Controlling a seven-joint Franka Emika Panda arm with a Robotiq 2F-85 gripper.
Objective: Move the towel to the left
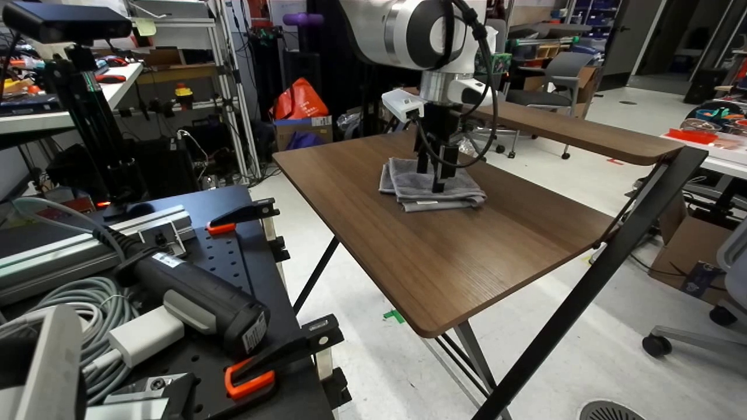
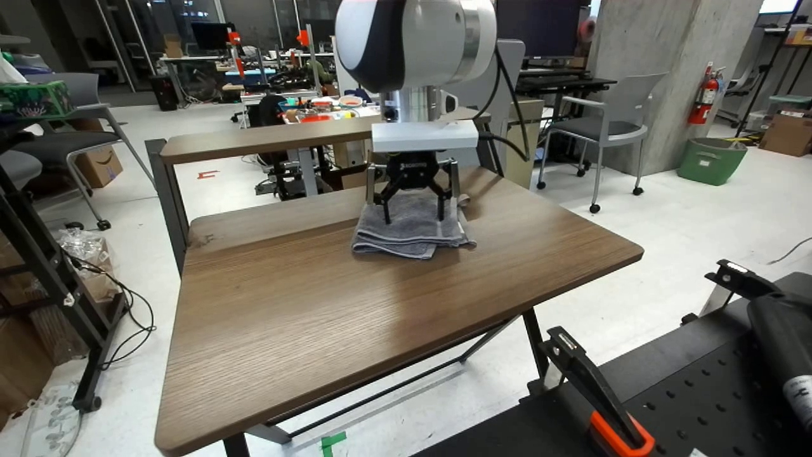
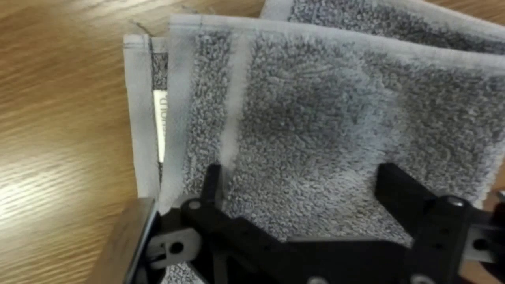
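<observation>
One folded grey towel [image 2: 413, 222] lies directly below me on the brown worktop [image 2: 304, 304], nearer the side with the raised shelf [image 2: 273, 138] than the opposite edge. My jaws point down over it and stand well parted, one tip toward either side, with a broad, flat stretch of towel showing between them. Whether those tips press into the pile or only hang just over it, I cannot tell. Through my wrist view the layers sit slightly askew, with pale hems, a light stripe along the top fold and a narrow white label [image 3: 159, 122] peeking out between two edges (I can make out the letters HOLD; the rest is hidden). A white box [image 2: 425, 136] sits on my wrist above the jaws. In both exterior views a black bench [image 2: 672, 387] stands apart from the worktop, carrying a black clamp [image 2: 593, 384] with an orange grip and a dark handheld tool [image 1: 204, 287].
</observation>
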